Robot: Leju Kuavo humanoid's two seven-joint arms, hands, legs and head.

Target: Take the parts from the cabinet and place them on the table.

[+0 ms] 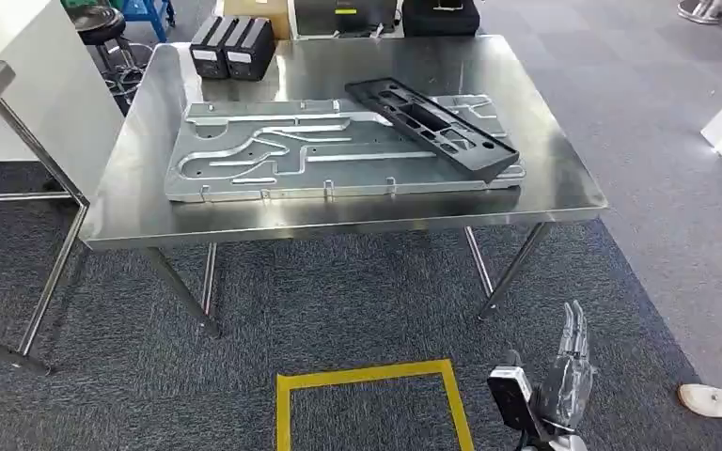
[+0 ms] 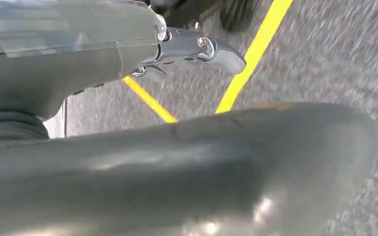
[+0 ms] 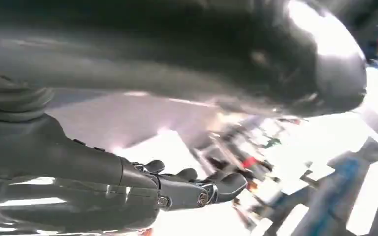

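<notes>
Head view, looking down at a shiny steel table (image 1: pixel 132 211) on grey carpet. On the table, a big flat metal plate (image 1: pixel 273 155) with curvy grooves, long side lying left to right along the table. On top of its right part, a long black part (image 1: pixel 431 127), set slantwise, one end toward the far middle, the other end toward the near right corner, sticking a little past the plate's edge. At the far left of the table, two black boxes (image 1: pixel 230 45) side by side, each with a small white label too small to read. On the floor in front, a square of yellow tape (image 1: pixel 376 376). At the bottom right, the right hand (image 1: pixel 569 371), raised beside the body, fingers straight and pointing toward the table, holding nothing. At the right edge, a person's white shoe (image 1: pixel 719 402).

Left wrist view, blurry. Left hand (image 2: pixel 128 64) over grey carpet and yellow tape lines, fingers stretched out, nothing in them.

Right wrist view, very blurry. Right hand's fingers (image 3: pixel 197 189) lightly bent, apart, empty. Background too smeared to tell.
</notes>
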